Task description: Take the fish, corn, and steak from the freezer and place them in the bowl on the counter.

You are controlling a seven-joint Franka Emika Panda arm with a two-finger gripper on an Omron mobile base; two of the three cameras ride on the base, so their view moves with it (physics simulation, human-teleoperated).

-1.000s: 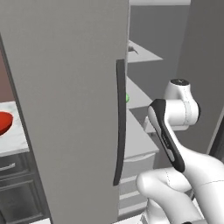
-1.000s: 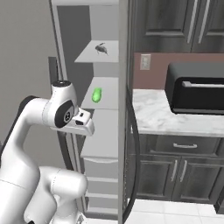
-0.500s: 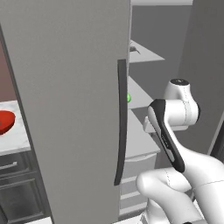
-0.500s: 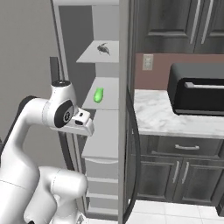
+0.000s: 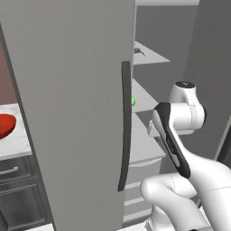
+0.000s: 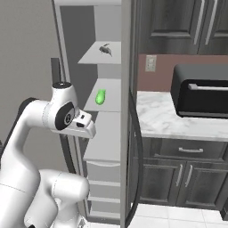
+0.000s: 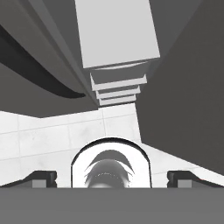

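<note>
Freezer (image 6: 109,133) door stands open, the view of it a touch further right than a moment ago; arm barely shifted, so the base seems to have turned a little left. Gripper (image 7: 111,177) points down at the floor in front of the freezer drawers, fingers spread wide, nothing held. Green item (image 6: 101,96) on the freezer's middle shelf, small dark item (image 6: 106,50) on the shelf above. Red bowl (image 5: 5,125) left of the freezer door, on the counter (image 5: 18,144). No food moved yet

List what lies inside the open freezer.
Inside the freezer: a small dark item on the upper shelf, a green item on the shelf below, drawers lower down. Drawer contents are hidden.
</note>
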